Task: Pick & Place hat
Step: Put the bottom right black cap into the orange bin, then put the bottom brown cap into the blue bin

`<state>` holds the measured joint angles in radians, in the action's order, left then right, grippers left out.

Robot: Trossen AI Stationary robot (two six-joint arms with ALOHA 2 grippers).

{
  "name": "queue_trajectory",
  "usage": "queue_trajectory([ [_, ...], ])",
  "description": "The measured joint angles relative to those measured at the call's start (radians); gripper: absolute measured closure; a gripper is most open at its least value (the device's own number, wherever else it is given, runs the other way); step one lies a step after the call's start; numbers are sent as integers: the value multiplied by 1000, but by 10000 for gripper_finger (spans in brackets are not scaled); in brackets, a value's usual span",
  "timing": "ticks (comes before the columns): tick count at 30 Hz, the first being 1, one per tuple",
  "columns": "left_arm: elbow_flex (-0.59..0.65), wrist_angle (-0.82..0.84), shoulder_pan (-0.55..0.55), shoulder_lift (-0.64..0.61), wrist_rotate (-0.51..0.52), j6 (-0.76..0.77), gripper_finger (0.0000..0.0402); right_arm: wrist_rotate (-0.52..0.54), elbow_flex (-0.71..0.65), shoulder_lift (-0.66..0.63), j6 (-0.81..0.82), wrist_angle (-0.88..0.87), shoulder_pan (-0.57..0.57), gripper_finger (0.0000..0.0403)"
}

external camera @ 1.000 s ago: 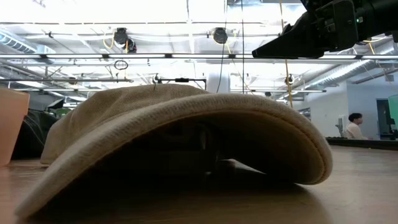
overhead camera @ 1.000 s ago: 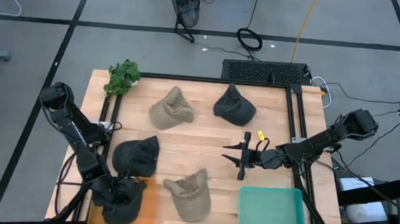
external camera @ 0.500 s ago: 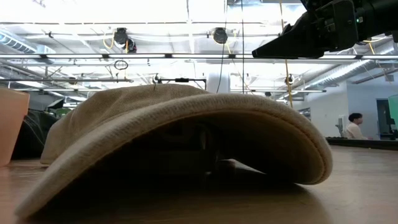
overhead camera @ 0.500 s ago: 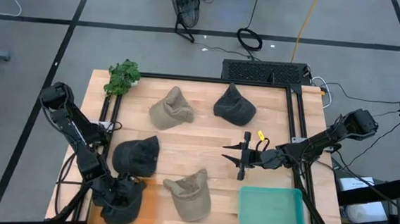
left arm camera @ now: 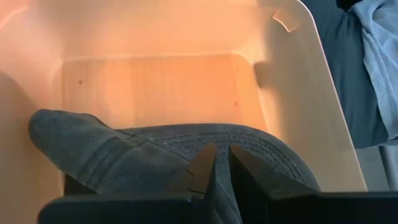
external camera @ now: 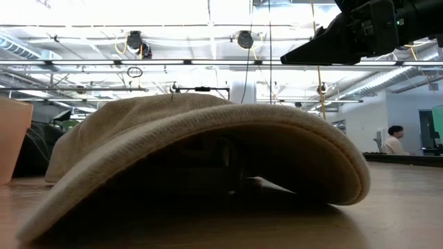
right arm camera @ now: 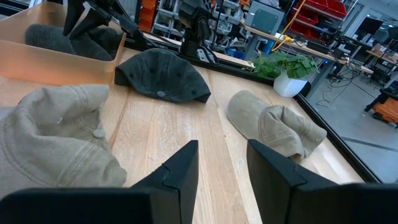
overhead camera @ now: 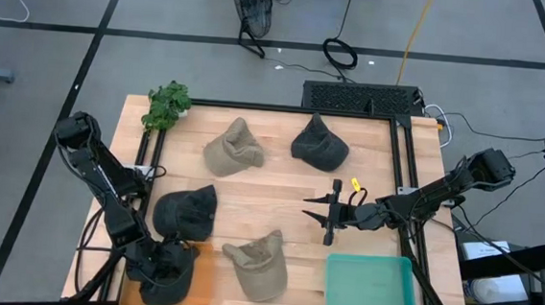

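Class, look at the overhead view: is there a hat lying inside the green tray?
No, the green tray holds nothing, while the nearest tan hat lies on the wooden table beside it.

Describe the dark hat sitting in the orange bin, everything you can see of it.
The dark hat is a charcoal-grey cap of soft, washed-looking fabric with rows of stitching on its curved brim. It lies crumpled inside the orange bin at the table's front left corner, resting on the bin's floor. The left claw is shut on its fabric, fingers nearly together. The right claw waits open over the table, away from it.
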<state>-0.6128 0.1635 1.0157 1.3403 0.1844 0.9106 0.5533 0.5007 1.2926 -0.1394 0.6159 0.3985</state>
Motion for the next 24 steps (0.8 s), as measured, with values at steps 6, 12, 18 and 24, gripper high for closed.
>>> queue_trajectory([
  [6, 0, -56, -10, 0, 45, -30, 350, 0, 0, 0, 0, 0, -3, 289],
  [12, 0, -388, -66, 0, 122, -292, 350, -3, 0, 0, 34, -6, -20, 289],
  [18, 0, -570, -85, -82, 196, -562, 350, -4, -1, 0, 48, -27, -26, 289],
  [24, 0, -543, -89, -166, 587, -672, 350, -4, -1, 0, 47, -26, -26, 289],
])
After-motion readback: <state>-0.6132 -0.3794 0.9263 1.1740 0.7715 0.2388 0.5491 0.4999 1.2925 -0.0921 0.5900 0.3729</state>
